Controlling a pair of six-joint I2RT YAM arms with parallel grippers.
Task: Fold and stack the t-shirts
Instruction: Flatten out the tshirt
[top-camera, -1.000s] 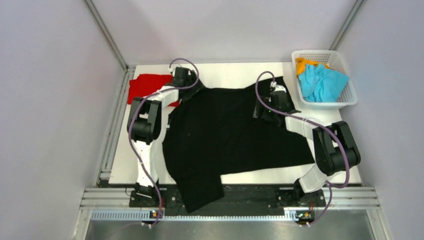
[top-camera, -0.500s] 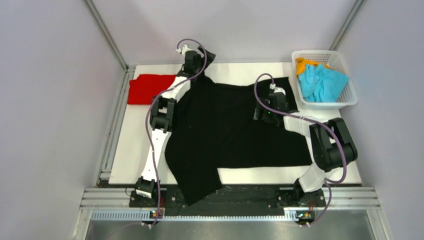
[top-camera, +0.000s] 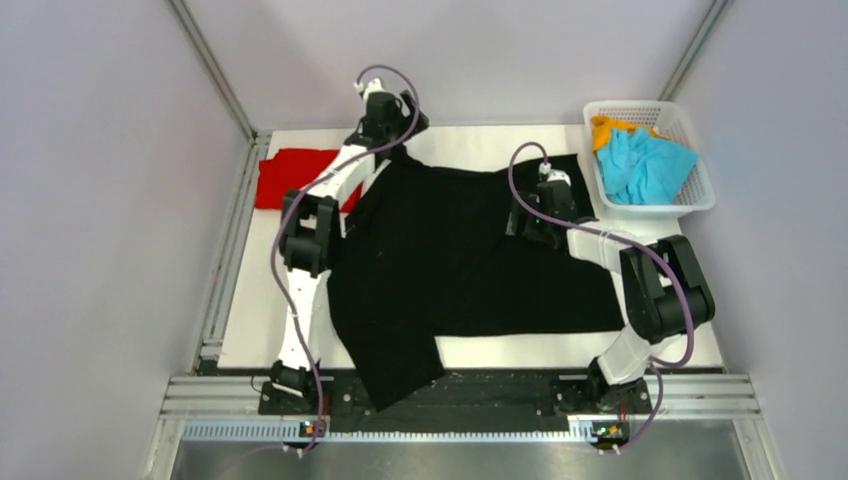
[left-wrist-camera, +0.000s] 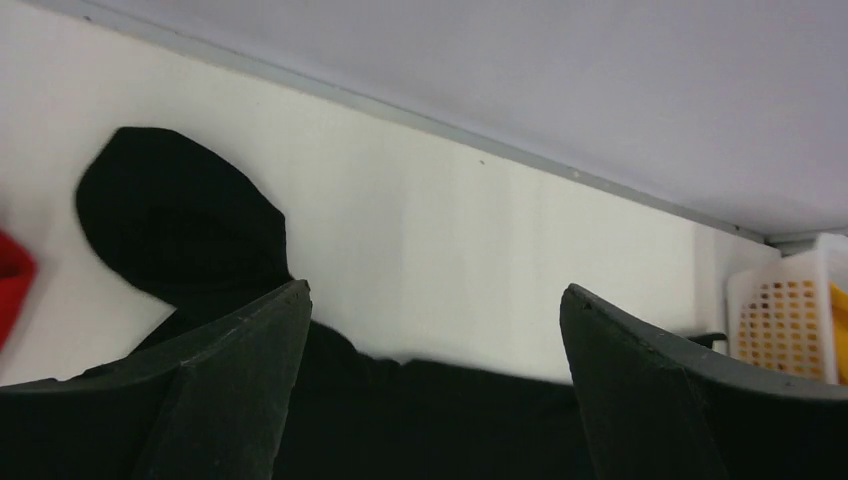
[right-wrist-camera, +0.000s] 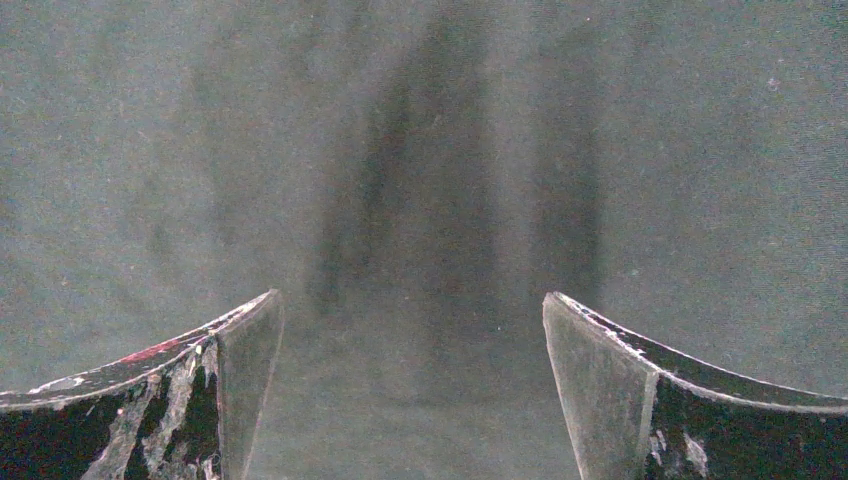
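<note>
Large black short-sleeved cotton t-shirt (top-camera: 470, 260) spread over the desk's centre, one part draped off the near edge. Left gripper (left-wrist-camera: 434, 290) at the far edge and right gripper (right-wrist-camera: 410, 295) over the cloth, both jaws wide apart, gripping nothing. Bright red t-shirt (top-camera: 290, 175) lies at the far-left corner.

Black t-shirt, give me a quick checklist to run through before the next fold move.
1. The left gripper open and empty: ok.
2. The right gripper open over the black t-shirt: ok.
3. Shirt fully on the table: not ok, one end hangs over the near edge.
4. Its far-left corner flat: not ok, bunched.
5. The red t-shirt clear of the black one: cannot tell, the left arm crosses there.
6. The basket with cyan and orange garments out of the way: ok.
</note>
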